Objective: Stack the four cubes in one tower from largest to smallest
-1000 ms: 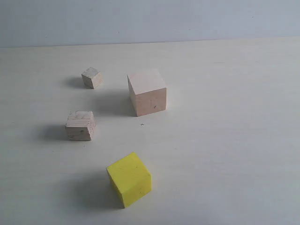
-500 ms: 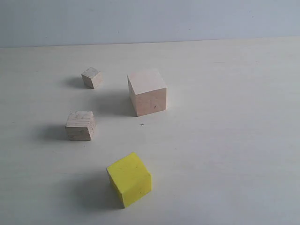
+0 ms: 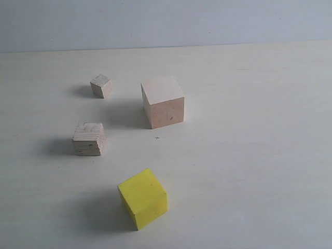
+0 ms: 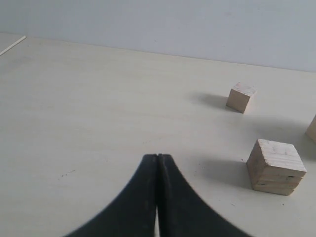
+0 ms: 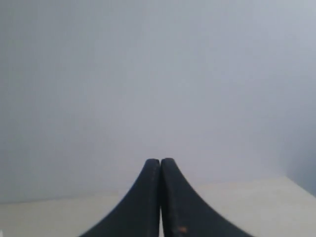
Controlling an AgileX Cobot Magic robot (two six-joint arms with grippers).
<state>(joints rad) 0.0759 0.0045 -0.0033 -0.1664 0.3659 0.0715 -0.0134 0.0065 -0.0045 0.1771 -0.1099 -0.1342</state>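
Observation:
Four cubes stand apart on the pale table. The large pinkish wooden cube [image 3: 163, 101] is near the middle. The yellow cube [image 3: 142, 198] lies nearest the front. The grained light-wood cube [image 3: 88, 139] [image 4: 275, 166] sits at the left, and the tiny pale cube [image 3: 101, 86] [image 4: 241, 97] is behind it. Neither arm shows in the exterior view. My left gripper [image 4: 157, 157] is shut and empty, well short of the grained cube. My right gripper [image 5: 160, 161] is shut and empty, facing a plain grey wall.
The pale table [image 3: 249, 155] runs back to a grey wall [image 3: 166, 23]. A thin light strip [image 4: 12, 45] lies at the table's far corner in the left wrist view. A small dark mark [image 3: 157, 138] sits in front of the large cube.

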